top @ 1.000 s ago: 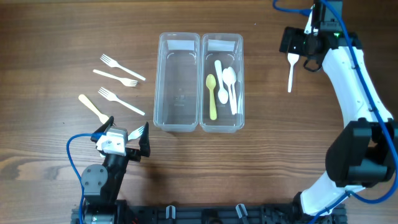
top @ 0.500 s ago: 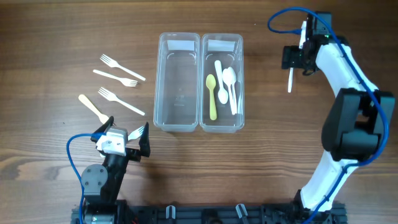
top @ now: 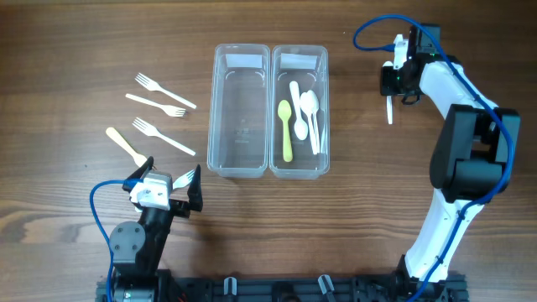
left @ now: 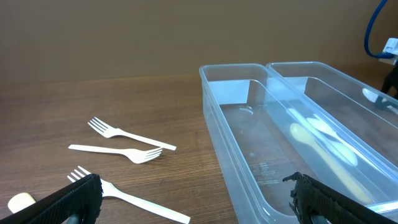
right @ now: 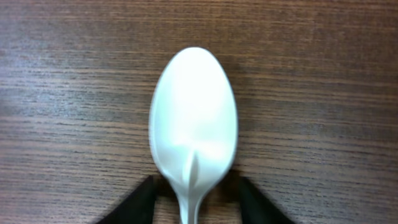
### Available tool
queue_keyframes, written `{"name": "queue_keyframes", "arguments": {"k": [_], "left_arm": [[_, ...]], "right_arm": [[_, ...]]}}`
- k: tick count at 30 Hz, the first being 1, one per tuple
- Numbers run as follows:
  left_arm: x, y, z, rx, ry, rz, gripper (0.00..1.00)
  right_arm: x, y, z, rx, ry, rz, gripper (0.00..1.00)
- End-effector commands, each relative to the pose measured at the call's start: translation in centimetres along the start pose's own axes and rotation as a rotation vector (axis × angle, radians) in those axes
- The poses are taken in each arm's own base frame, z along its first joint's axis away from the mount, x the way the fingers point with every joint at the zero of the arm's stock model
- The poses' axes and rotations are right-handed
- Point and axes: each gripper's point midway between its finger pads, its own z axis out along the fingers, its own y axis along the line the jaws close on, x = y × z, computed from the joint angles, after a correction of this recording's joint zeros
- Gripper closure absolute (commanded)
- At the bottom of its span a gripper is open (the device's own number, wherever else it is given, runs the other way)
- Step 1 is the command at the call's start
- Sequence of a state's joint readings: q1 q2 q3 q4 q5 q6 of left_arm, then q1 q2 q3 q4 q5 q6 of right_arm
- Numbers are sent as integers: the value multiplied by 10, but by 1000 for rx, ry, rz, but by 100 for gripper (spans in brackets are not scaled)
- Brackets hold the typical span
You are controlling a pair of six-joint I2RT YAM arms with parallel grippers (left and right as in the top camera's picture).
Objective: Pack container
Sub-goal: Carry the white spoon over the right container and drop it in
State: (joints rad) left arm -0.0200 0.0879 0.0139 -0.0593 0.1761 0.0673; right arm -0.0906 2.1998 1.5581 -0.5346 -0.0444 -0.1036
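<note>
White spoon (right: pixel 194 118), the next item to pack, lies bowl-up on the wooden table (right: pixel 323 56) at the far right, well apart from both containers. Your right gripper (right: pixel 194 200) straddles its neck. The two dark fingertips (right: pixel 134 200) stand on either side just below the bowl, narrowly parted. Wood shows between each tip and the neck, so nothing is clamped yet. Straddling the neck rather than the bowl gives you the thinnest section to pinch. In the overhead view only the handle shows below the gripper.

Moving outward, the right container (top: pixel 325 109) holds a yellow spoon (top: pixel 286 130) and white spoons (top: pixel 310 117) laid lengthwise. Judge this the spoon bin, and hence your target. Touching it wall to wall, the left container (top: pixel 242 109) is empty. It is presumably kept for the three white forks (top: pixel 157 105) lying on the table to its left. A cream utensil handle (top: pixel 124 144) lies near them, and its type cannot be told. Your left gripper (left: pixel 199 202) is held well above the table at the near left, spread wide and empty, clear of the work.
</note>
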Motion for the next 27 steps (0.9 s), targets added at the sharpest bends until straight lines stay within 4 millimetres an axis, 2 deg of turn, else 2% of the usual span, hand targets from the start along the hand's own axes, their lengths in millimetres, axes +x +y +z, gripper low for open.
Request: {"name": "queue_keyframes", "arguments": {"k": [1,3,5,7,8,11,13,14,15,17,18,21,25,27], "left_arm": [[3,-1,0,2,5,15,0],[3,-1,0,2,5,15,0],[3,-1,0,2,5,15,0],[3,-1,0,2,5,15,0],[3,-1,0,2,5,15,0],[3,-1,0,2,5,15,0],[3,-1,0,2,4,15,0],[3,-1,0,2,5,15,0],[3,-1,0,2,5,15,0],[3,-1,0,2,5,15,0],[3,-1,0,2,5,15,0],[3,-1,0,2,5,15,0],[3,-1,0,2,5,15,0],[3,-1,0,2,5,15,0]], "right_arm": [[15,2,11,-6,50,2,78],[23,3,11,-10,85,4,94],[25,3,10,-11,94,4,96],[12,2,3,-8,59,9,96],[-2,3,-6,-5,23,28,96],[-71,18,-72,-33,-185,15,96],[-109,54,-130,-140,-333,-39,96],[-119,75,-152,-200,-384,-72,96],[-122,91,-166,-246,-412,-94,96],[-119,140,-190,-354,-429,-135,96],[-112,164,-192,-397,-406,-152,96],[-83,215,-181,-426,-318,-236,96],[-61,231,-162,-354,-265,-275,96],[-42,234,-147,-353,-202,-280,96]]}}
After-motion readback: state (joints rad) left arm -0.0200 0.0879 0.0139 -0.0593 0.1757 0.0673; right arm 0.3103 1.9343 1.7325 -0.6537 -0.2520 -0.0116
